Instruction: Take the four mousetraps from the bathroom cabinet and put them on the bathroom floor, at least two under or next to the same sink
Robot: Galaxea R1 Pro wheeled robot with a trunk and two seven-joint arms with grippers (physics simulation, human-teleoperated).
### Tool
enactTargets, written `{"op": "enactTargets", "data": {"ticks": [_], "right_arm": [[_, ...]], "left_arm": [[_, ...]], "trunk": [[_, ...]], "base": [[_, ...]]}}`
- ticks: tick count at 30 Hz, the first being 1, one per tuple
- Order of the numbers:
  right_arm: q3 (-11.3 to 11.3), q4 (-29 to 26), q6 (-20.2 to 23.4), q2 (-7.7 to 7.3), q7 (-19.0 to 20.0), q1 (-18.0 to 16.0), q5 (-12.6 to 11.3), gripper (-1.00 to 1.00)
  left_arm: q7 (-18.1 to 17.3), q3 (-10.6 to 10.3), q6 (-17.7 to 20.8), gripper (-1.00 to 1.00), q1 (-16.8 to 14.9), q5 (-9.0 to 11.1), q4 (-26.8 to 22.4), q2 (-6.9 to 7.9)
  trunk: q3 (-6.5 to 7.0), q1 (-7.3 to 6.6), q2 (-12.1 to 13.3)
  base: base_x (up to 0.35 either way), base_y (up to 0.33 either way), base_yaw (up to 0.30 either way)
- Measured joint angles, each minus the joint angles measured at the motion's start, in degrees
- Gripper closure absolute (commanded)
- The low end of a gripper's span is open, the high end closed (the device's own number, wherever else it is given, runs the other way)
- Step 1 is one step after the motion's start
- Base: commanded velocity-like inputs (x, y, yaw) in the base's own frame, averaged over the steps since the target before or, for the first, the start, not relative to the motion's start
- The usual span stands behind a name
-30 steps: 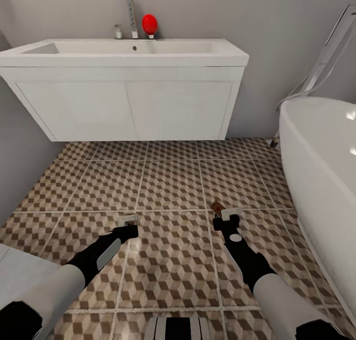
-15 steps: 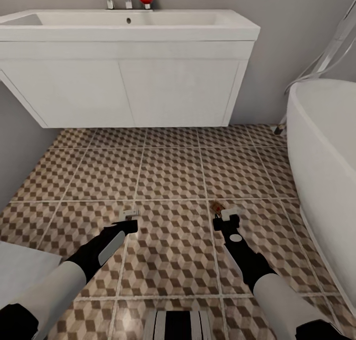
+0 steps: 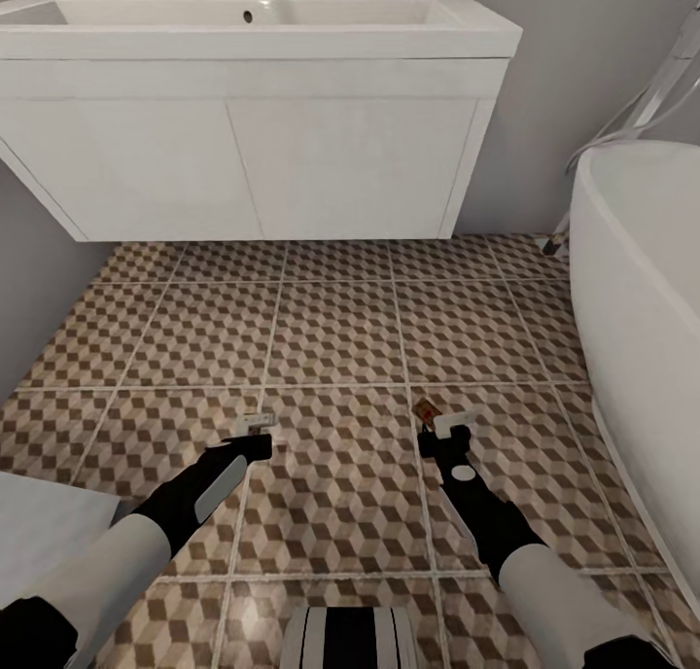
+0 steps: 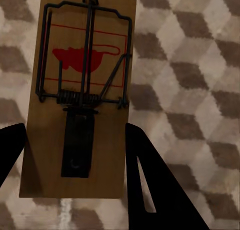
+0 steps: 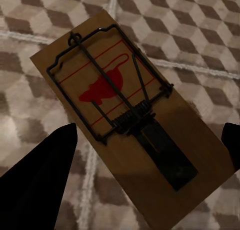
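Both arms reach low over the tiled floor [image 3: 331, 338] in front of the sink [image 3: 253, 27]. The left gripper [image 3: 255, 426] clamps a mousetrap [image 4: 80, 94] between its fingers [image 4: 150, 185] — board edges touching both. The right gripper [image 3: 449, 424] carries another trap [image 5: 125, 120]; whether its wide-set fingers [image 5: 40, 180] touch it, I cannot tell.

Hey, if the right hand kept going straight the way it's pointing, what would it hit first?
Probably the bathroom floor: the right hand, holding a mousetrap, points down at the tiles, with nothing between them in the wrist view.
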Motion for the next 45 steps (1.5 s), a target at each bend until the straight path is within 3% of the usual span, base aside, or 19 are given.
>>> {"op": "enactTargets", "data": {"ticks": [2, 4, 5, 7, 12, 17, 23, 26, 30, 35, 37, 40, 45], "right_arm": [[-0.1, 0.0, 0.4, 0.07, 0.1, -0.3, 0.1, 1.00], [-0.2, 0.0, 2.0, 0.12, 0.1, -1.1, 0.0, 1.00], [-0.3, -0.3, 4.0, 0.15, 0.2, -2.1, 0.1, 1.00], [-0.3, -1.1, 7.1, 0.16, 0.3, -3.8, 0.0, 1.00], [-0.4, -2.0, 13.5, 0.42, 0.4, -8.3, -0.3, 1.00], [-0.5, -1.8, 16.7, 0.57, 0.4, -9.9, -0.6, 1.00], [-0.8, 3.8, 17.2, 0.60, 0.7, -12.1, -1.3, 1.00], [-0.9, 6.9, 17.2, 0.61, 1.6, -15.0, -2.6, 1.00], [-1.0, 8.2, 17.1, 0.62, 2.1, -16.5, -5.3, 1.00], [-0.9, 8.8, 16.8, 0.62, 2.8, -16.8, -6.0, 1.00], [-0.9, 9.2, 15.5, 0.62, 4.7, -16.8, -6.1, 1.00], [-1.0, 10.1, 13.2, 0.62, 7.5, -16.8, -6.1, 1.00], [-1.0, 10.7, 12.2, 0.68, 8.2, -16.9, -6.1, 1.00]], "left_arm": [[0.0, 0.3, 1.8, 1.00, -0.5, -0.1, 0.1, -0.09], [0.0, 1.6, 6.7, 1.00, -2.8, -0.1, 0.2, -0.14], [-0.1, 3.4, 10.6, 1.00, -5.1, -0.3, 0.4, -0.15], [-0.1, 5.7, 14.2, 1.00, -8.7, -0.3, 1.1, -0.16], [-0.1, 7.6, 19.2, 1.00, -17.4, -0.2, 5.3, -0.40], [0.0, 7.9, 21.0, 1.00, -20.3, -0.1, 7.1, -0.88], [-0.3, 7.5, 20.6, 1.00, -20.2, 0.0, 9.2, -0.83], [-1.0, 7.5, 16.9, 1.00, -20.0, 0.0, 10.2, -0.77], [-5.6, 7.3, 4.7, 1.00, -19.8, -0.8, 13.8, -0.70], [-9.1, 4.5, -11.4, 1.00, -19.7, -5.8, 21.4, -0.96], [-9.5, 3.6, -16.1, 1.00, -19.6, -6.7, 24.0, -1.22], [-9.5, 3.1, -19.6, 1.00, -19.6, -7.4, 25.9, -1.31], [-9.8, 3.0, -20.8, 1.00, -19.6, -7.6, 26.9, -1.35]], "trunk": [[0.00, 0.00, 0.0], [0.00, 0.00, 0.0], [0.01, -0.01, 0.0], [0.01, -0.01, 0.0], [0.01, -0.01, 0.0], [0.00, 0.00, 0.0], [0.00, 0.00, 0.0], [0.00, 0.00, 0.0], [0.00, 0.00, 0.0], [0.00, 0.00, 0.0], [0.00, 0.00, 0.0], [0.00, 0.00, 0.0], [0.00, 0.00, 0.0]], "base": [[0.000, 0.000, 0.000], [0.000, 0.000, 0.000], [0.000, 0.000, 0.000], [0.000, 0.000, 0.000], [0.000, 0.000, 0.000], [0.000, 0.000, 0.000], [0.000, 0.000, 0.000], [0.000, 0.000, 0.000], [0.000, 0.000, 0.000], [0.000, 0.000, 0.000], [0.000, 0.000, 0.000], [0.000, 0.000, 0.000], [0.000, 0.000, 0.000]]}}
